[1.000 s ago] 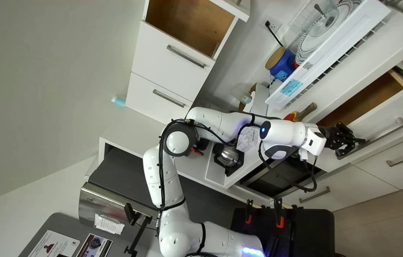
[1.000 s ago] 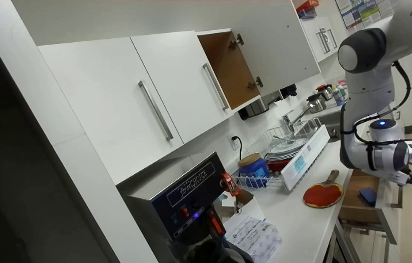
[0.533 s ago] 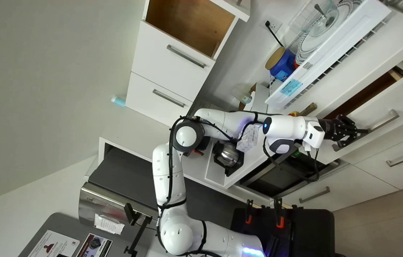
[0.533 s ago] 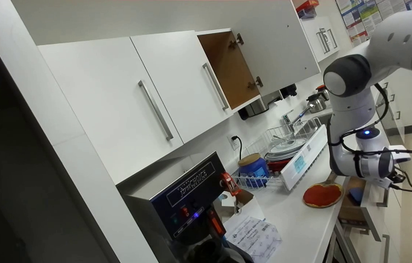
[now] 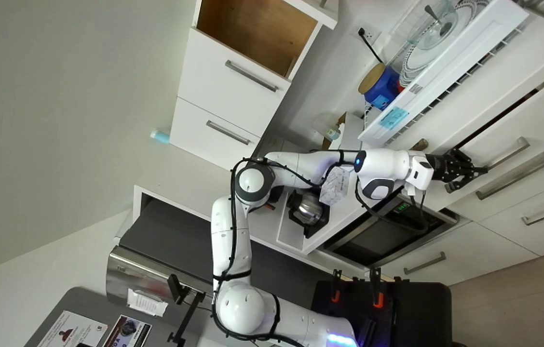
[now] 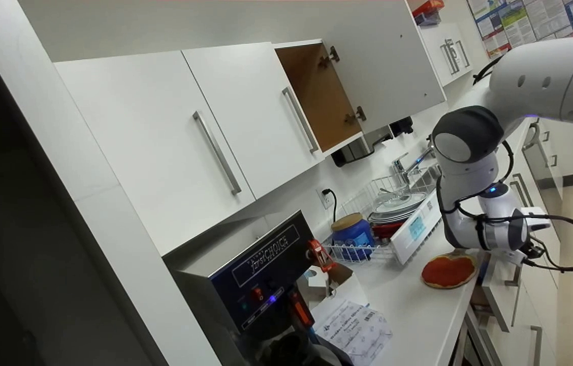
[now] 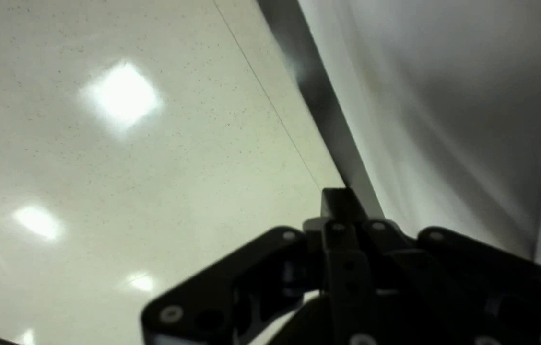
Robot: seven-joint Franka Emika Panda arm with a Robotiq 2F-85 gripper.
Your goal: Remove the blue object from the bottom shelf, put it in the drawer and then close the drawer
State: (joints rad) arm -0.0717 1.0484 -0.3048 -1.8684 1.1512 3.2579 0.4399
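The white drawer (image 5: 537, 120) below the counter is open by a narrow gap; its front also shows in an exterior view (image 6: 499, 287). A sliver of the blue object (image 6: 482, 270) shows inside it, mostly hidden under the counter edge and arm. My gripper (image 5: 483, 170) is at the lower end of the drawer's metal handle (image 5: 508, 153). In the wrist view my gripper (image 7: 342, 203) has its black fingers together, with the grey handle (image 7: 321, 100) running up to the fingertips. I see nothing held between them.
A red paddle-shaped thing (image 6: 449, 271) lies at the counter edge beside the arm. A dish rack (image 6: 421, 229) and a blue jar (image 6: 352, 236) stand behind it. A lower drawer handle (image 5: 518, 173) sits just below. An upper cabinet door (image 6: 383, 61) hangs open.
The drawer has slid inward, from wide open to a narrow gap. My gripper moved toward the counter with it. The blue object moved in with the drawer and is now mostly hidden.
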